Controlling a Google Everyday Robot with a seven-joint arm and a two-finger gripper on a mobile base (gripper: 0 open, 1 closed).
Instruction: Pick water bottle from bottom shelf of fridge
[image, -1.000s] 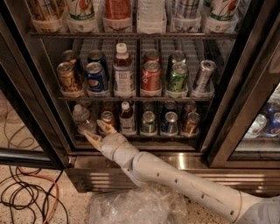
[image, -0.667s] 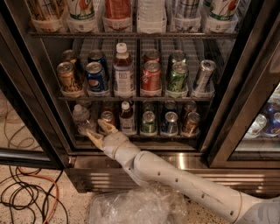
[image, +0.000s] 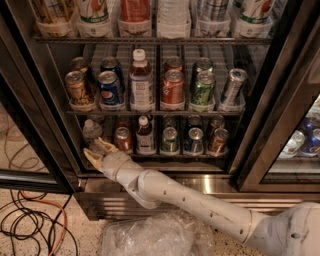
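The water bottle (image: 91, 130), small and clear with a clear cap, stands at the left end of the bottom shelf (image: 165, 155) of the fridge (image: 40, 100). My gripper (image: 96, 149) reaches in from the lower right on a long white arm. It is at the foot of the bottle, open, with one finger (image: 89, 157) low on the left and the other (image: 106, 146) to the right of the bottle's base. The bottle stands upright on the rack. Its lower part is partly hidden behind the fingers.
Right of the bottle on the bottom shelf stand a red can (image: 122, 139), a white-capped dark bottle (image: 145, 136) and several more cans. The rack above holds taller cans and a bottle (image: 141, 82). Cables (image: 30, 225) lie on the floor at left, crumpled plastic (image: 150, 235) below.
My gripper has shifted slightly left, closer to the foot of the water bottle. The bottle and the other drinks have not moved.
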